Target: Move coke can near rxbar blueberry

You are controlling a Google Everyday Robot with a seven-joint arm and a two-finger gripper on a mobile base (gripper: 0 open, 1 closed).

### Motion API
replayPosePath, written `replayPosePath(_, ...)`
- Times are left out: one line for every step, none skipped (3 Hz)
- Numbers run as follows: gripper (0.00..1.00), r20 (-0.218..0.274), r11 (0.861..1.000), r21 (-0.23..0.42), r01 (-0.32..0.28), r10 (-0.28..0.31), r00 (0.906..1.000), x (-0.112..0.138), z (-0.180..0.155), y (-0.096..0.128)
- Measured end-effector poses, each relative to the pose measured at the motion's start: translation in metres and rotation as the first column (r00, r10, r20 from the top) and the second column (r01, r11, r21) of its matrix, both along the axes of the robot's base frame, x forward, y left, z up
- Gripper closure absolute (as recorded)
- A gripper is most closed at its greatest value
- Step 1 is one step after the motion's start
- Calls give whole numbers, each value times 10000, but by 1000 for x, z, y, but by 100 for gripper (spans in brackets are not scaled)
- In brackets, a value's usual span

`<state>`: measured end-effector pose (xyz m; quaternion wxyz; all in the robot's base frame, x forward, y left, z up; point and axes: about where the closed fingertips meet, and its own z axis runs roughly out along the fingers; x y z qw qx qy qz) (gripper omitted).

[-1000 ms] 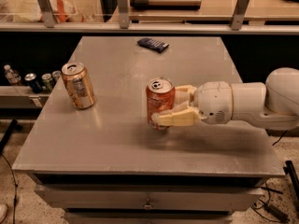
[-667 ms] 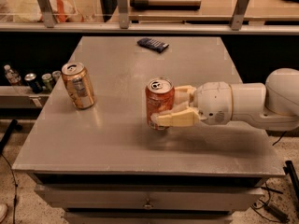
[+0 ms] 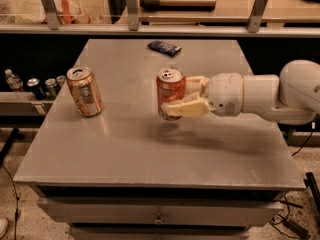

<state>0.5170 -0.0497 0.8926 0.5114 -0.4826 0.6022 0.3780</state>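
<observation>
The coke can (image 3: pixel 169 91), red-orange with a silver top, is upright near the middle of the grey table (image 3: pixel 125 149) and looks lifted a little off it. My gripper (image 3: pixel 176 100) reaches in from the right and is shut on the can, one finger (image 3: pixel 184 109) across its front and the other behind it. The rxbar blueberry (image 3: pixel 164 47), a flat dark navy wrapper, lies near the table's far edge, well beyond the can.
A gold/tan can (image 3: pixel 85 91) stands at the table's left side. Several bottles and cans (image 3: pixel 35 85) sit on a low shelf left of the table. A counter with posts (image 3: pixel 131 6) runs behind the table.
The coke can and gripper appear slightly higher than before, with the same grip. The gold can and the bar have not moved.
</observation>
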Motion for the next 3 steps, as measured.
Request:
replayPosePath(100, 123, 9988, -286, 409, -406, 9991, 44, 8, -1)
replayPosePath(100, 91, 9955, -466, 825, -822, 9966, 91, 8, -3)
replayPosePath(100, 22, 9872, -203, 1583, -1583, 9874, 141, 4, -16)
